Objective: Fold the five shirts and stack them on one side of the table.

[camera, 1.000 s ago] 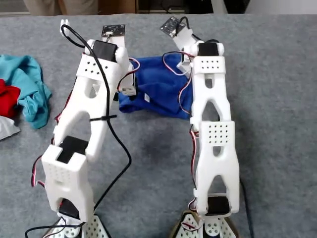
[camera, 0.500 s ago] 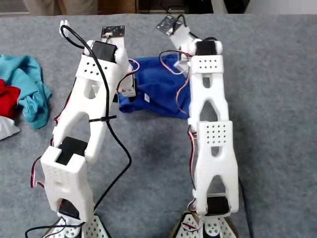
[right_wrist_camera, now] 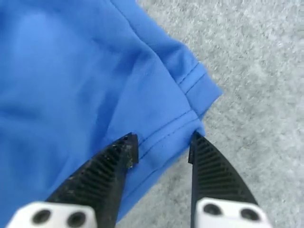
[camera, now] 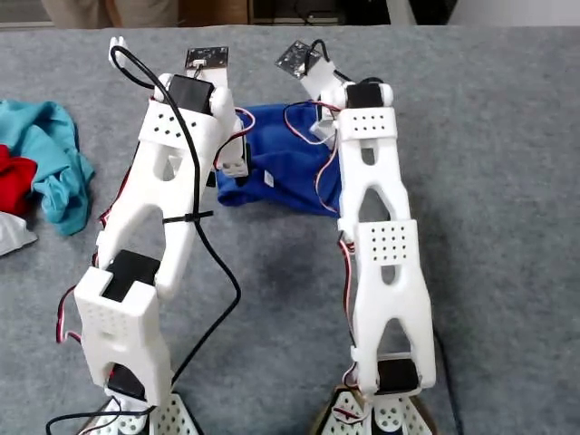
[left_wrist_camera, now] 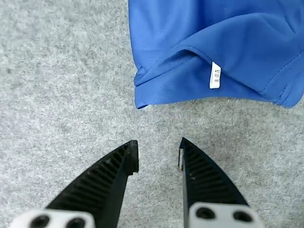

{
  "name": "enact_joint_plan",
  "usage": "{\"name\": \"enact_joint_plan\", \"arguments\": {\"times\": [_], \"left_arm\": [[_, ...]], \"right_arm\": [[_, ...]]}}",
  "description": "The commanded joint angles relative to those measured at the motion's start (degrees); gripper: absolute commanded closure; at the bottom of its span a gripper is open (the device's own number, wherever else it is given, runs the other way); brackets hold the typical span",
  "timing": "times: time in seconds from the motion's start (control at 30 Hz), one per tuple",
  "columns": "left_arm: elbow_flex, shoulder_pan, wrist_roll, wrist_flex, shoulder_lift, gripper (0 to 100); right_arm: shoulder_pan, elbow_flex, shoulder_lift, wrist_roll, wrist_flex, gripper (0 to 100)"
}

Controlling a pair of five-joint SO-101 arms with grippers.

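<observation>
My right pincer (right_wrist_camera: 160, 142) gaped empty astride the blue shirt (right_wrist_camera: 61, 71) hem, my left pincer (left_wrist_camera: 158, 151) likewise beside it; both needed even corner grips, I judged.

Rumpled blue shirt (camera: 281, 145) at table (camera: 507, 136) centre

Right arm (camera: 367, 181) swung left; right end effector (right_wrist_camera: 161, 145) further over blue shirt (camera: 276, 172)

Both white plastic arms (camera: 177, 172) cover the side edges of the crumpled royal-blue fabric shirt (camera: 285, 154) at upper centre. At the left edge a red cloth (camera: 14, 172) and a pale grey cloth (camera: 11, 234) are cut off.
</observation>
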Motion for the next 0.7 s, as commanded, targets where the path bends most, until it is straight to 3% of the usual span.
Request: {"name": "enact_joint_plan", "arguments": {"times": [0.0, 0.27, 0.67], "left_arm": [[-0.26, -0.09, -0.26, 0.7, -3.3, 85], [-0.18, -2.64, -0.18, 0.7, -3.21, 85], [-0.26, -2.9, -0.26, 0.7, -3.21, 85]], "right_arm": [[-0.92, -3.12, 0.84, 0.35, -2.46, 80.6], [-0.84, -3.21, 2.33, 0.35, -5.27, 96.3], [-0.57, -4.97, 2.07, 0.53, -7.38, 97.3]]}}
